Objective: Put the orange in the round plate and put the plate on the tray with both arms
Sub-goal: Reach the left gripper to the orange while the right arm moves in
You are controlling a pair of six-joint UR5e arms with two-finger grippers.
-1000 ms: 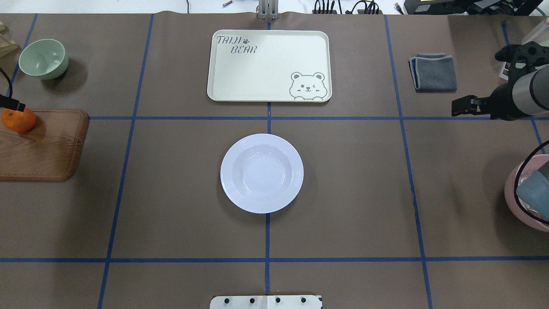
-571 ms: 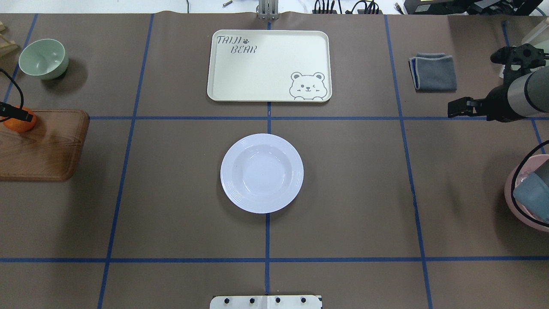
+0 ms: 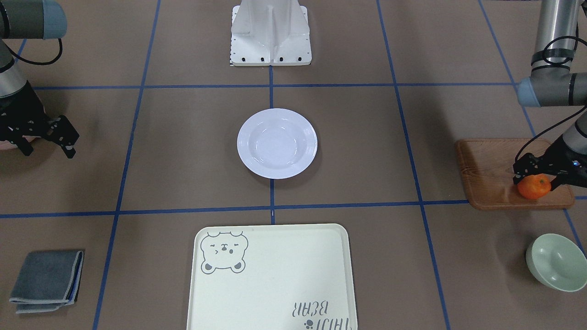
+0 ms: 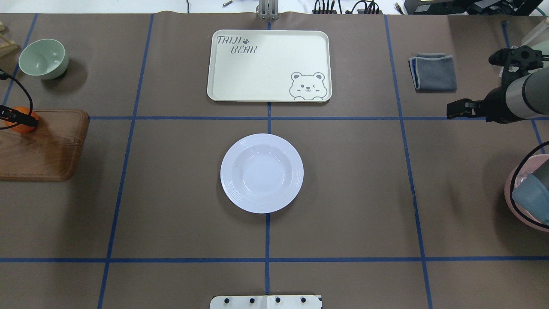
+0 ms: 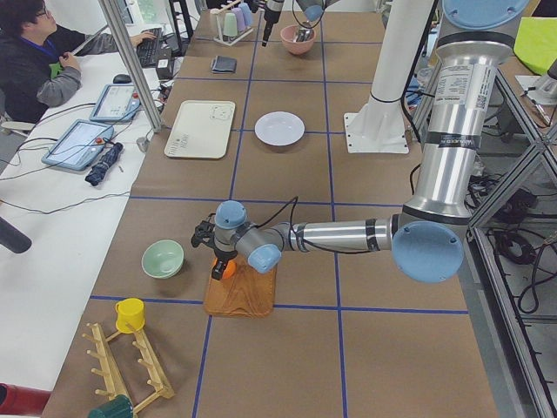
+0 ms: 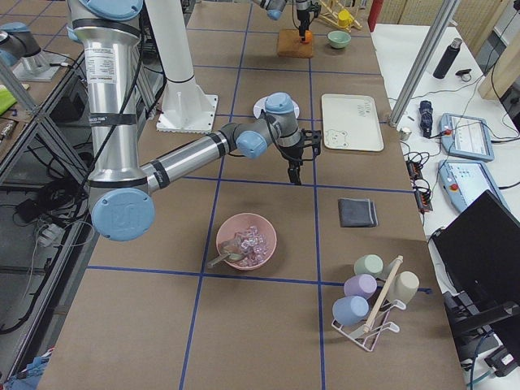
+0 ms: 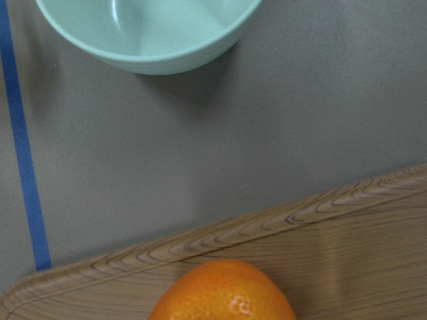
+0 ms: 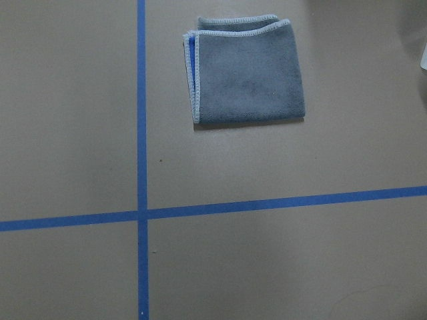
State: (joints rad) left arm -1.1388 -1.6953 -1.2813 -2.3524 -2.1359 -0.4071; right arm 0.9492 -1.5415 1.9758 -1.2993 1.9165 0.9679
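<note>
1. Position of the orange (image 3: 534,188): it rests on the wooden board (image 3: 486,176) at the table's left end. It sits just inside the board edge that faces the green bowl (image 3: 556,262).
2. State of the left gripper (image 3: 535,181): it is lowered over the orange with one finger on either side, so the fruit lies between the jaws. The fingers stand close against the peel. Whether they press it or merely flank it cannot be told.
3. Left wrist view: the orange shows low and central on the wood, with no finger in the picture.
4. State of the right gripper (image 3: 48,150): it is held over the table near the right end, jaws spread, grasping nothing. Its wrist camera looks down on the folded grey cloth (image 8: 247,70) and crossing blue tape lines (image 8: 141,167).
5. Position of the round plate (image 4: 227,174): it lies flat at the table's centre, well apart from both grippers.
6. Position of the tray (image 4: 274,64): it lies at the middle of the table's far edge, apart from the round plate, with a tape line running between them.
7. Position of the pink bowl (image 6: 246,241): it stands near the table's right end, on the robot's side of the right gripper.
</note>
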